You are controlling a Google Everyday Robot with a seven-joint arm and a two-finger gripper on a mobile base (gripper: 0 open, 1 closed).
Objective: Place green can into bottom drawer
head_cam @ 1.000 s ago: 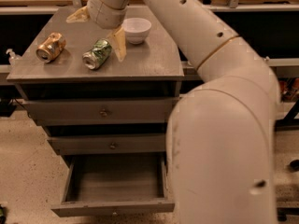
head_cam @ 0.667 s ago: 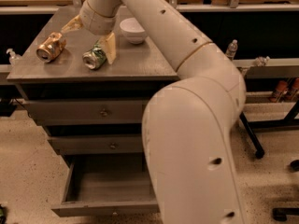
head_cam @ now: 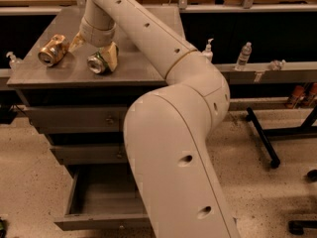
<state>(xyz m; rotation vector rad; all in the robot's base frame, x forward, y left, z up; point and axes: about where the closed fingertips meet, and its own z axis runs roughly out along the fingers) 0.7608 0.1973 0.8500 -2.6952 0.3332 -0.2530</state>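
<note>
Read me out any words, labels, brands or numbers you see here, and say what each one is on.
No text can be read.
Green can, at the open gripper on the cabinet top: print too blurred.
Gold can: print too blurred.
Water bottle: label too small.

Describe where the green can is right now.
In the camera view the green can lies on its side on the cabinet top, upper left, just right of the gold can, with the gripper down over it, jaws open astride it.
</note>
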